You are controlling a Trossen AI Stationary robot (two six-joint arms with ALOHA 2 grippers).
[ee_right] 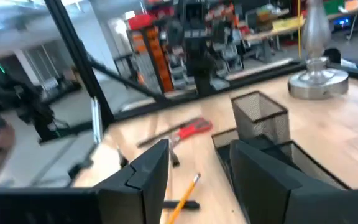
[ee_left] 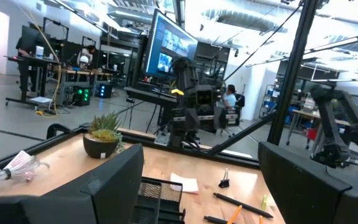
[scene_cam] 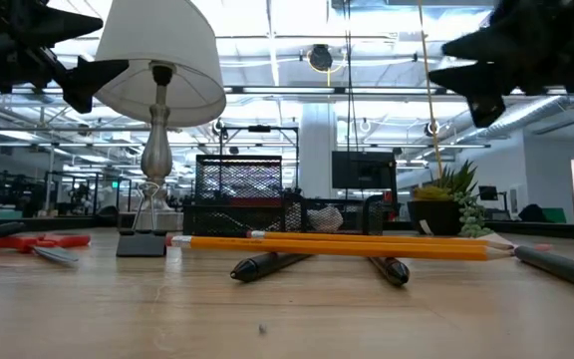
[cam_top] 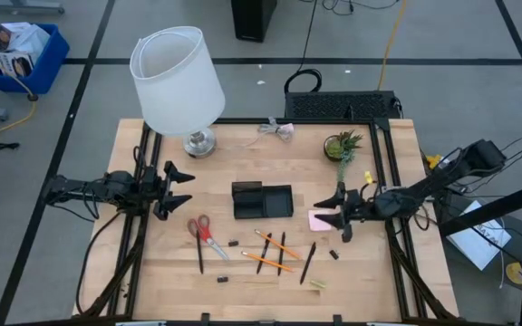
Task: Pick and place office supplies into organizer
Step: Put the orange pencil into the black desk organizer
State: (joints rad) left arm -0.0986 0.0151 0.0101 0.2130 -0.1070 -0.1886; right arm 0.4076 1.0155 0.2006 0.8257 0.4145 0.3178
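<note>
No readable text, label, brand, number or sign on anything in any view.

The table (cam_top: pixel 170 272) is pale wood planks with a matt, lightly grained face. The organizer (cam_top: pixel 263 201) near the right hand (cam_top: pixel 341 218) looks like black wire mesh, matt. The lamp (cam_top: pixel 178 80) near the left hand (cam_top: pixel 178 189) has a smooth white shade, cloth or paper, on a shiny turned metal stem and base. The scissors (cam_top: pixel 203 232) have glossy red plastic handles and bright metal blades. The pencils (cam_top: pixel 275 246) are smooth painted wood, orange. The pens (cam_top: pixel 307 263) look like dark matt plastic. The sticky pad (cam_top: pixel 318 218) is pink paper. Both hands' fingers (ee_right: pixel 145 180) are dull black plastic.
</note>
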